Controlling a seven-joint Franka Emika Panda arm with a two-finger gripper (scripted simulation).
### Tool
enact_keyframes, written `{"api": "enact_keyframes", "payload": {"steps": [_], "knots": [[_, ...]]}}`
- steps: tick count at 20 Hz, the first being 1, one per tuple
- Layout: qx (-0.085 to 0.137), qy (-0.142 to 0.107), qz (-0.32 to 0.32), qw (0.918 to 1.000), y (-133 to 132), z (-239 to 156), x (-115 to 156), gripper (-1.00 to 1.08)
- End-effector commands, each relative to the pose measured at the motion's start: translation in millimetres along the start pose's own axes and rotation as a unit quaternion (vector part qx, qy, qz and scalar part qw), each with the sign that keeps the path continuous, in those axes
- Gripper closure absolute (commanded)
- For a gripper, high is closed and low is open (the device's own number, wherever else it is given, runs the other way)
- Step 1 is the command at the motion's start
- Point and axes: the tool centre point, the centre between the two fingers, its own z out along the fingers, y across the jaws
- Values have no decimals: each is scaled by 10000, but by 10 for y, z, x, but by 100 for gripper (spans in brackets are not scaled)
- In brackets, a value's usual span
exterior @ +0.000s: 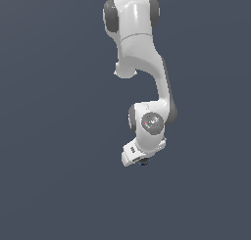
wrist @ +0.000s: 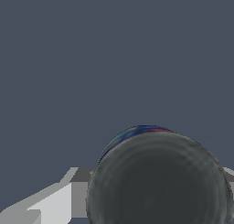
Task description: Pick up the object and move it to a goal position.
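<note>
End effector (exterior: 138, 158) hangs low on the white arm (exterior: 142, 62); the dark round object (exterior: 144, 161) sits at its tip, against a grey finger (wrist: 59, 198); whether it is clamped I cannot tell; plain grey-blue ground surrounds them.

My arm (exterior: 135, 43) is showing glossy white, rounded shells with dark grey bands at the joints. My wrist (exterior: 151, 122) is wearing a grey disc, and my tool (exterior: 138, 156) is looking boxy and white.
</note>
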Motion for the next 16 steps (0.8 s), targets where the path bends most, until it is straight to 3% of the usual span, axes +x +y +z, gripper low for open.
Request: {"api": "enact_keyframes", "payload": {"steps": [1,9,16], "knots": [[0,0,1,10000,2,-2,-1,108],[0,0,1,10000,7,-193,-48,108],[-3,-1,0,10000,18,-636,-155,108]]}}
